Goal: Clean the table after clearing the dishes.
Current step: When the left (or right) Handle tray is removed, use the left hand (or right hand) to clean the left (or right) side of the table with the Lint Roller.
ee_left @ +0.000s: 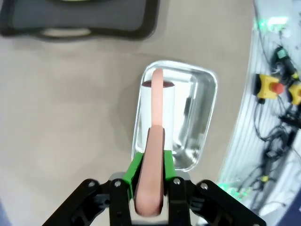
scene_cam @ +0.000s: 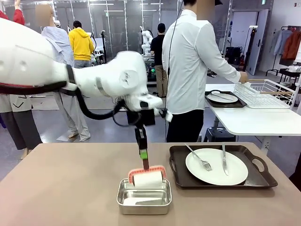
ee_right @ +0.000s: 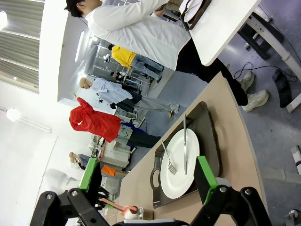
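Reaching down over the table (scene_cam: 61, 188), the left gripper (scene_cam: 144, 159) hangs directly above the steel pan (scene_cam: 123, 200), its jaws clenched on the pinkish-red handle (ee_left: 149, 188) of a roller, a green pad pressed to either side of it. The roller's white roll (scene_cam: 148, 179) hangs above the pan, at its far end, and the handle rises from there up into the grip.

Just to the robot's right of the pan, on the same brown top, sits a dark handled tray (scene_cam: 258, 178) carrying a white plate (scene_cam: 235, 175). A fork (scene_cam: 200, 158) and a knife (scene_cam: 224, 160) lie on that plate.

Well beyond the pan and farther right, a second plate (scene_cam: 222, 97) rests on a second tray (scene_cam: 210, 101) on a white table (scene_cam: 254, 121), beside a wire rack (scene_cam: 265, 94). A person (scene_cam: 193, 66) in a white shirt stands past the pan at the table's far side, turned toward that rack with a hand at its edge.

The right gripper (ee_right: 146, 173) is released, fingers spread wide with nothing between them. From its wrist the plate and tray lie ahead, and the pan's roller shows low by one finger.
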`<action>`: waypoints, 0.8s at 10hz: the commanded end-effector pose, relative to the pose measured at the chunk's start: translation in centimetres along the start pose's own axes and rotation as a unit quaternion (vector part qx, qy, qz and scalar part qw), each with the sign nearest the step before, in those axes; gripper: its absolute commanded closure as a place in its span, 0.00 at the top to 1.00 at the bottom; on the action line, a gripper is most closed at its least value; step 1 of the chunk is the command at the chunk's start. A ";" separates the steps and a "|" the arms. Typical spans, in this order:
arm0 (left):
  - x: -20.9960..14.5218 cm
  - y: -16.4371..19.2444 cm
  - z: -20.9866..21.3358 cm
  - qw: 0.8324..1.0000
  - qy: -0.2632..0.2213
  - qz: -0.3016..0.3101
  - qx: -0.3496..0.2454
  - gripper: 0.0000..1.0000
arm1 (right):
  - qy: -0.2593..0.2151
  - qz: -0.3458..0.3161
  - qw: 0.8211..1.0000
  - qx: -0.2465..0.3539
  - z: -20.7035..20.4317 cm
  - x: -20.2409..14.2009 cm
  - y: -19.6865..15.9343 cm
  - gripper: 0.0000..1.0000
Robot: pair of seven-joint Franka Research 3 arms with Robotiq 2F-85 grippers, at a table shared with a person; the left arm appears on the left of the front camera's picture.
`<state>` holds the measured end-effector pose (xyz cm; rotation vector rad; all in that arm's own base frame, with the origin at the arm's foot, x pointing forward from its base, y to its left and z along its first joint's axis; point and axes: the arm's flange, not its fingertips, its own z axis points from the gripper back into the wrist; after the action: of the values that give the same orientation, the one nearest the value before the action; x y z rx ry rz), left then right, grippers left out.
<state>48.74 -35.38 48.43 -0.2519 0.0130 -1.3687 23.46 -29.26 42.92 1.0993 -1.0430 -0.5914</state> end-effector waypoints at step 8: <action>-26.0 2.7 1.5 0.860 -0.240 0.451 -0.012 0.09 | -0.007 -0.002 1.000 0.006 0.2 0.1 0.3 1.00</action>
<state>46.15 -7.42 45.29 -0.5259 -0.2122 -0.4026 23.44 -29.27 42.93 1.0988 -1.0434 -0.5917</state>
